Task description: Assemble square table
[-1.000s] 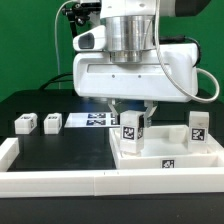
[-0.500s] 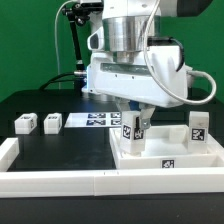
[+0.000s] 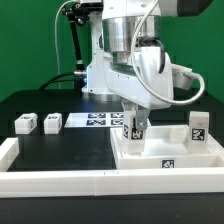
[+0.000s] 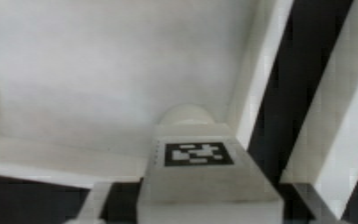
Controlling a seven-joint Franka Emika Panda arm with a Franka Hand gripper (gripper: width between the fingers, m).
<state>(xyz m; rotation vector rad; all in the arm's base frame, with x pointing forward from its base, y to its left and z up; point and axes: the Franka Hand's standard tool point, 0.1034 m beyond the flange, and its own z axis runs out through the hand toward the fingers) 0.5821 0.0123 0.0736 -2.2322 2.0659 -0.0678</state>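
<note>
The square table's white slab [image 3: 168, 160] lies at the exterior view's right, its raised rim facing up. One white tagged leg [image 3: 133, 127] stands upright on the slab's near-left part, and my gripper [image 3: 134, 118] reaches straight down and is shut on it. In the wrist view the same leg [image 4: 201, 155] shows its marker between my dark fingers [image 4: 126, 200], with the slab [image 4: 87, 100] under it. A second leg [image 3: 198, 128] stands at the slab's far right. Two loose legs [image 3: 24, 123] [image 3: 51, 123] rest on the black table at the left.
The marker board [image 3: 90, 120] lies flat behind the slab, left of the arm. A long low white barrier wall [image 3: 60, 180] runs along the front and turns up the left side. The arm's base and cables stand at the back.
The hand has turned about its vertical axis while staying shut on the upright leg. The leg keeps its place on the slab; nothing else has moved.
</note>
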